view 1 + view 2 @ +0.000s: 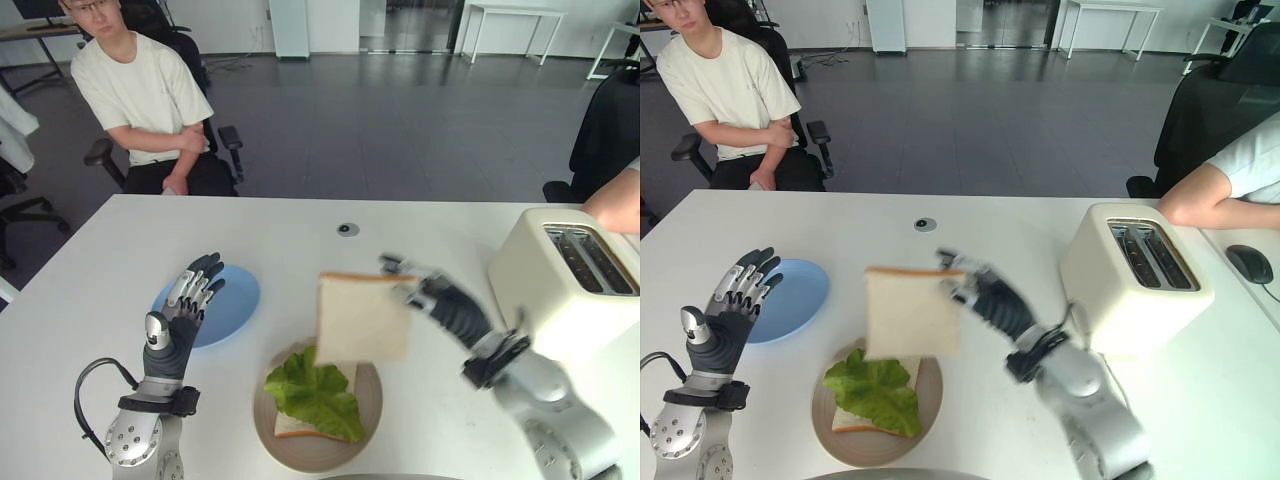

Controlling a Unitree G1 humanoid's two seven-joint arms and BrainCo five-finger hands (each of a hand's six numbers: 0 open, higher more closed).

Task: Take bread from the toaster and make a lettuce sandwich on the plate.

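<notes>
Now my right hand (445, 305) is clamped on the right edge of the top slice (362, 318), which hangs in the middle of the frame, nearly upright, with its broad face toward me. It is above the far side of the brown plate (375, 395) at lower centre and touches nothing below. On that plate the lettuce (315, 390) covers most of the bottom slice (290, 427), leaving pale corners showing at the lower left and upper right.

As I judge it, the step in hand is closing the sandwich. To do it well I should tip the slice flat first, since lowering it on edge would push the lettuce aside. I should also bring it toward the lower left of the frame, because the stack lies nearer that side than my slice does. I would line up its edges with the visible bottom corners, lower until it rests on the leaves, and only then let my fingers go. The hold is on one edge only, so I expect the soft bread to sag, and a slow descent suits it.

My left hand (185, 305) stands upright at centre left, fingers spread and holding nothing, just beside the blue plate (235, 290). The toaster (540, 290) stands on the counter (450, 230) at right, well apart from the plate.
</notes>
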